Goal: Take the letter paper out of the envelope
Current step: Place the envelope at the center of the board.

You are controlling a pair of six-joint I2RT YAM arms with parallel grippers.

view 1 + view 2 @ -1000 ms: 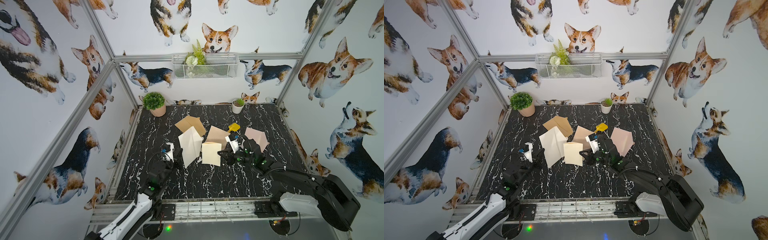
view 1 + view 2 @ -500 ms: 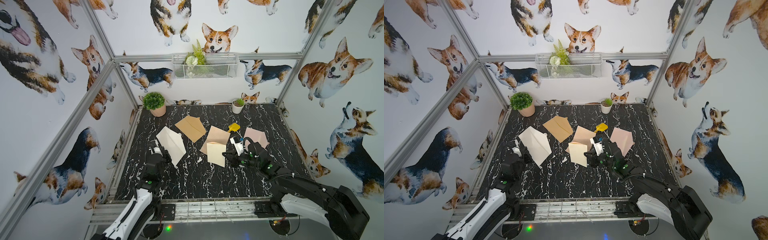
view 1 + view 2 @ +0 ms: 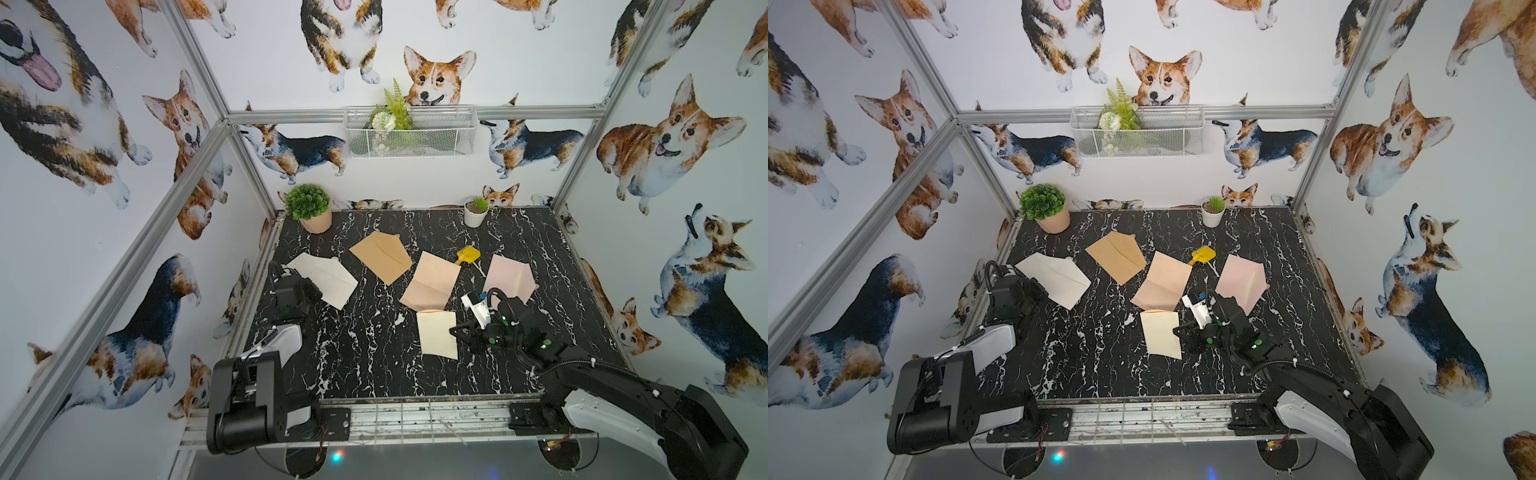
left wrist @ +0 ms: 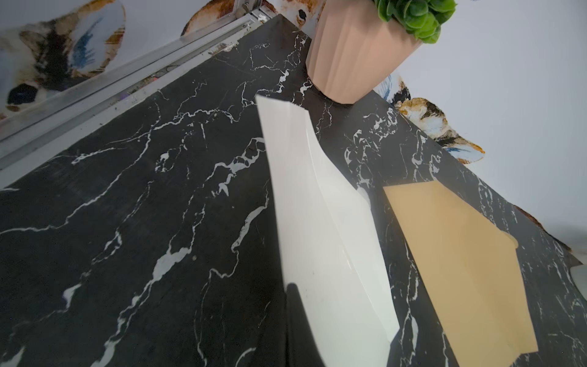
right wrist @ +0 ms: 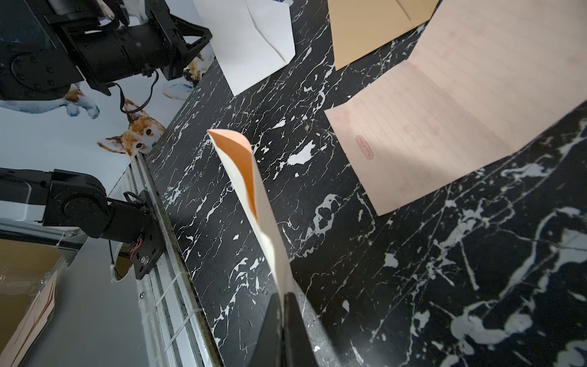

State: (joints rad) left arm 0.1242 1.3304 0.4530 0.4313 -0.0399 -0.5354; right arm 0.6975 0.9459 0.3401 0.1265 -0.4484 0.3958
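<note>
Across the lower middle of both top views, a black marble tabletop [image 3: 374,365]. At lower right, the right arm [image 3: 623,395] reaching in toward centre; at lower left, the left arm [image 3: 266,374] folded up along the table's left edge. High on the back wall, a white wire basket [image 3: 436,141] with fern sprigs. Left of centre, a white envelope [image 3: 328,278], one corner pinched in the left gripper [image 3: 313,291], jaws closed on it; in the left wrist view, one dark finger [image 4: 293,305] over the envelope's edge. Well apart, right of centre, the folded cream letter paper [image 3: 436,338], fully outside the envelope, right edge clamped in the right gripper [image 3: 457,332]; in the right wrist view, both fingers [image 5: 270,330] pressed together on the sheet, orange inner face visible. Flat between and behind: a tan envelope [image 3: 382,255], an unfolded peach lined sheet [image 3: 432,282] just above the cream paper, a pink envelope [image 3: 509,276] past the right gripper. At the back corners, a leafy plant in a peach pot [image 3: 316,218] and a small white pot [image 3: 475,216]. By the peach sheet's upper right corner, a small yellow scoop [image 3: 468,254].
</note>
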